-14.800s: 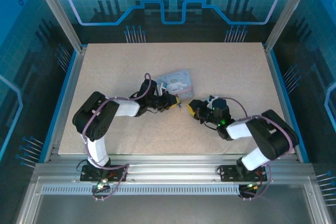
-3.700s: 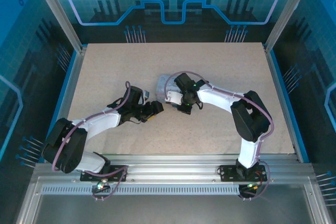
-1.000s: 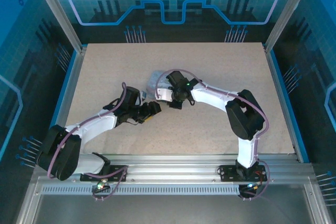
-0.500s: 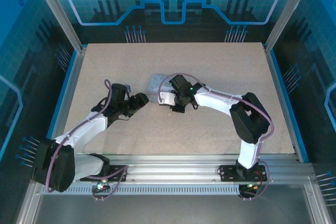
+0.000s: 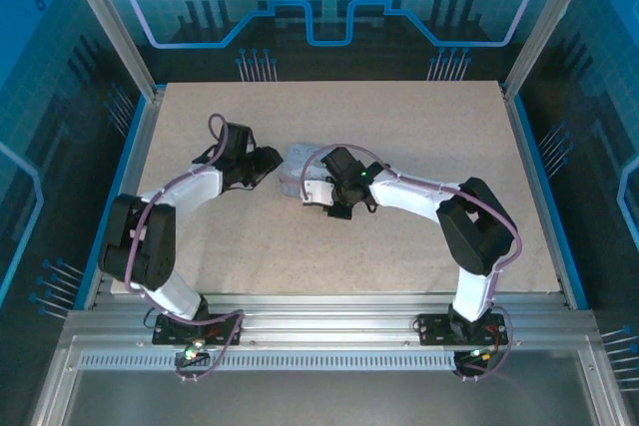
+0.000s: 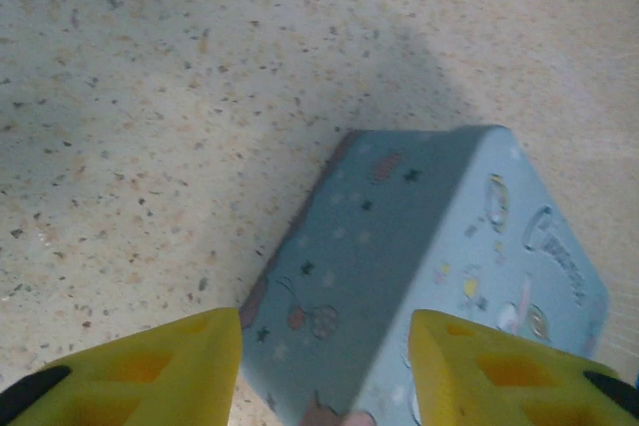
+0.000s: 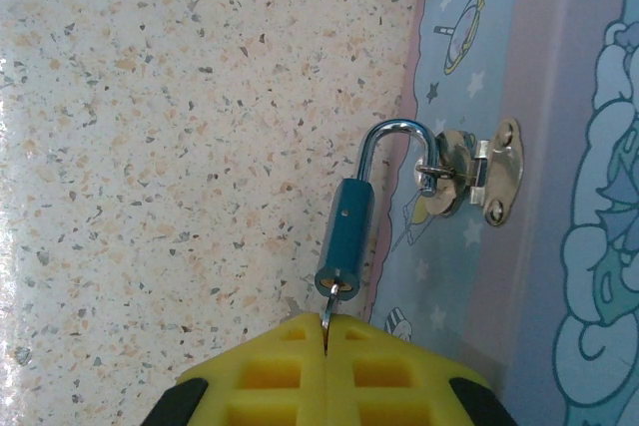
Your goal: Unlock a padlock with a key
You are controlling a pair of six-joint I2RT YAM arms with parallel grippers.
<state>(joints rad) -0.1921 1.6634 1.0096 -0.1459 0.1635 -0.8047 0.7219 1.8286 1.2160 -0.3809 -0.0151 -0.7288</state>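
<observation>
In the right wrist view the padlock [image 7: 345,234], a small teal-grey body, hangs by its silver shackle [image 7: 395,127] from the hasp [image 7: 469,179] on the front of the pale blue cartoon tin [image 7: 559,147]. My right gripper [image 7: 326,331] is shut on the thin silvery key [image 7: 328,308], whose tip sits in the keyhole at the padlock's lower end. From above, the right gripper [image 5: 335,199] is at the tin's [image 5: 293,171] near side. My left gripper [image 6: 324,376] is open, its yellow fingers [image 6: 150,366] either side of the tin's [image 6: 419,256] left end.
The speckled beige tabletop [image 5: 399,246] spreads free around the tin, framed by metal rails [image 5: 319,301] and blue enclosure walls. The right arm's forearm [image 5: 419,190] stretches across the middle of the table towards the tin.
The left arm has swung back and left to the tin's left end, and its jaws have widened. The right gripper stays at the tin's front with the key.
</observation>
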